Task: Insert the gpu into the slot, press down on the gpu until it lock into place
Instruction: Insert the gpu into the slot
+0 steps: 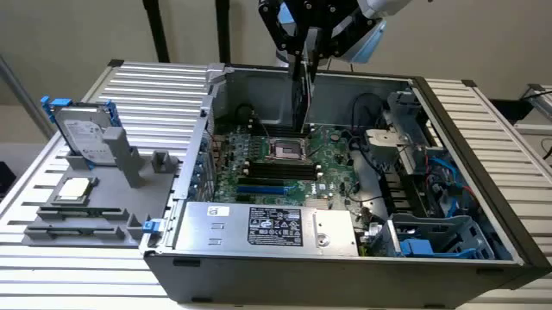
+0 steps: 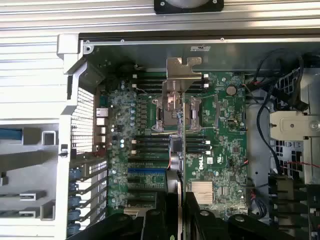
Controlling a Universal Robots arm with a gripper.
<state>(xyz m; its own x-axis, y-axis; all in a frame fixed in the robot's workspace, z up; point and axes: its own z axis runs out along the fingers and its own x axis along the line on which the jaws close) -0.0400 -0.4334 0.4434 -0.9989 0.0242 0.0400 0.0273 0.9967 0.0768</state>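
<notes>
Jaws grip the gpu edge-on, hanging over the board, clear of the open case's walls. The slot lies well apart, near the power supply.

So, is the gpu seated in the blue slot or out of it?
Out: the gripper holds the gpu edge-down above the motherboard, and the slot is bare.

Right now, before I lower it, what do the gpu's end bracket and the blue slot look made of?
The gpu has an end bracket of thin bare sheet metal, likely steel: silvery, dull sheen, bent tabs. The slot is probably moulded plastic: even bright blue, matte surface.
</notes>
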